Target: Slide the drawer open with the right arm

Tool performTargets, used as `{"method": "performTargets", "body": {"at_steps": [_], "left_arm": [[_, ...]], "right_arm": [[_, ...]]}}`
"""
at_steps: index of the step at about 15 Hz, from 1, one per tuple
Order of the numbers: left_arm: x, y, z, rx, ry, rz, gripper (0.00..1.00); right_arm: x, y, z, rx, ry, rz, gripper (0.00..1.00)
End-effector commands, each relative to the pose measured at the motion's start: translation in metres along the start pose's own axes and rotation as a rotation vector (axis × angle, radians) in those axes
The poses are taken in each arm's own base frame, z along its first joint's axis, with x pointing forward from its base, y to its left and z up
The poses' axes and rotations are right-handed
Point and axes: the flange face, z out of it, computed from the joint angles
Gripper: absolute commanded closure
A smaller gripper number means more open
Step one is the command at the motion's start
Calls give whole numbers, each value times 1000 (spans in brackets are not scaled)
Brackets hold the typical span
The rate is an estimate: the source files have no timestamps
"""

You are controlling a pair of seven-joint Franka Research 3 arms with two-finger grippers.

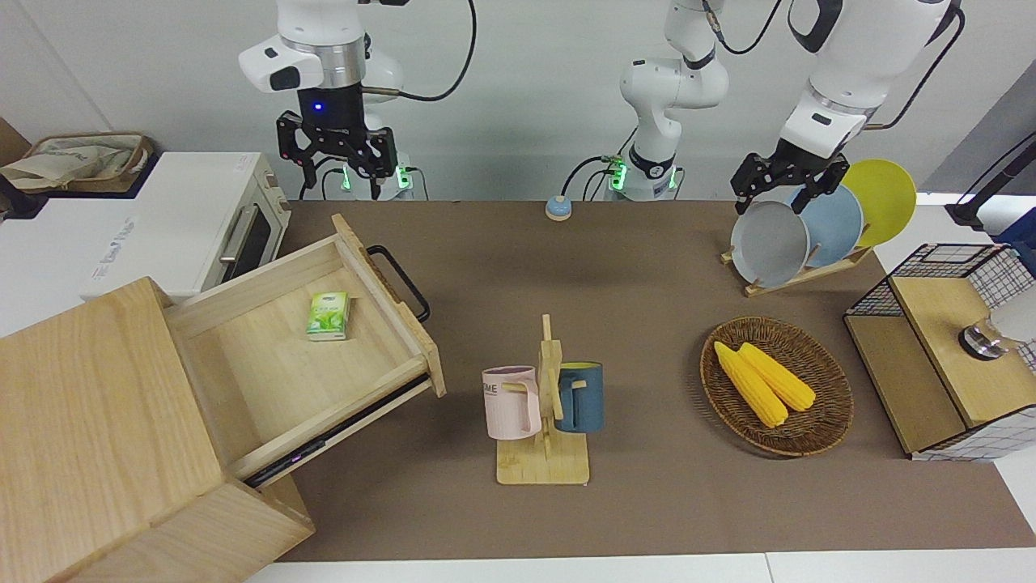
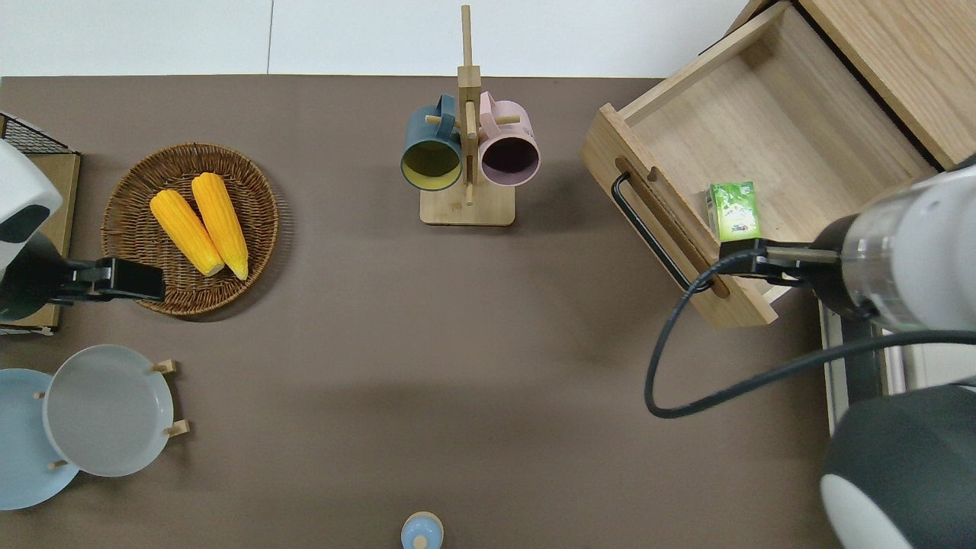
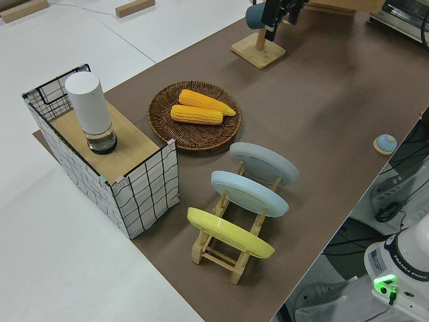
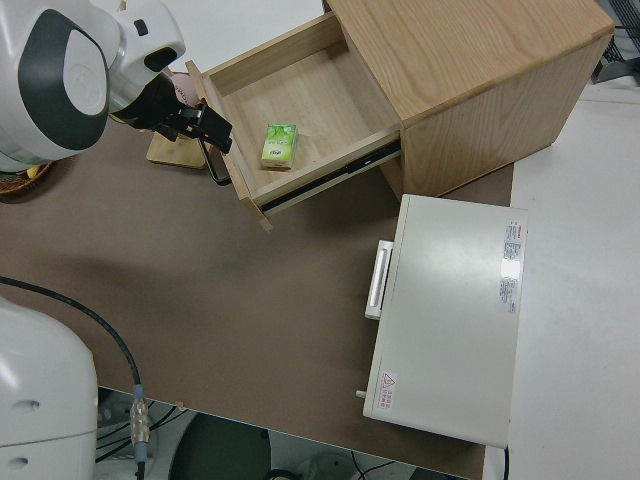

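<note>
**At the right arm's end of the table: drawer pulled out, right gripper raised and empty**

Nearest the robots, the right arm stands drawn up tall at the table's edge, its wrist pointing straight down with the blue light showing. The right gripper hangs in the air with its fingers spread apart, holding nothing and touching nothing. In the overhead view the gripper shows over the drawer's front panel, just beside the green packet. The left arm is parked, and the left gripper has its fingers apart, empty.

Farther from the robots, the white toaster oven sits at the right arm's end of the table. Just beside it, farther out still, the drawer stands slid well out of the light-wood box, set at an angle to the table edge. Its black bar handle faces the middle of the table and is free of any contact. A small green packet lies flat on the drawer floor, near the front panel.

Toward the table's middle, a wooden mug stand carries a pink mug and a blue mug. Toward the left arm's end, a wicker basket holds two ears of corn.
</note>
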Motion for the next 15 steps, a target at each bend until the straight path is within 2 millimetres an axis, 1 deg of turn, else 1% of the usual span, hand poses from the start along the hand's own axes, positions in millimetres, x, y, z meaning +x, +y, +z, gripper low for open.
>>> {"method": "performTargets", "body": {"at_steps": [1,2,4,5,7,10,11,12,14,15], "left_arm": [[-4,-2,-4,12,-3,2,2],[-4,-1,-4,12,-3,3,2],[-4,-2,-4,12,-3,2,2],[-4,-2,-4,12,-3,2,2],[-4,-1,-5,12,-2,3,2],[-4,-2,-5,12,-2,2,5],[-4,-1,-5,12,-2,3,2],[-4,-1,-4,12,-3,3,2],[-4,-2,-4,12,-3,2,2],[-4,-2,-4,12,-3,2,2]], "right_arm": [[-20,18,5,41,-8,9,7],[-19,22,6,56,-16,23,7],[-20,23,8,77,-31,33,7],[-21,29,12,87,-45,47,7],[-20,38,14,110,-58,47,7],[-12,59,18,118,-65,63,7],[-8,63,20,130,-63,73,7],[-1,71,24,150,-61,100,7],[3,74,25,161,-55,108,7],[5,79,25,164,-57,112,7]]}}
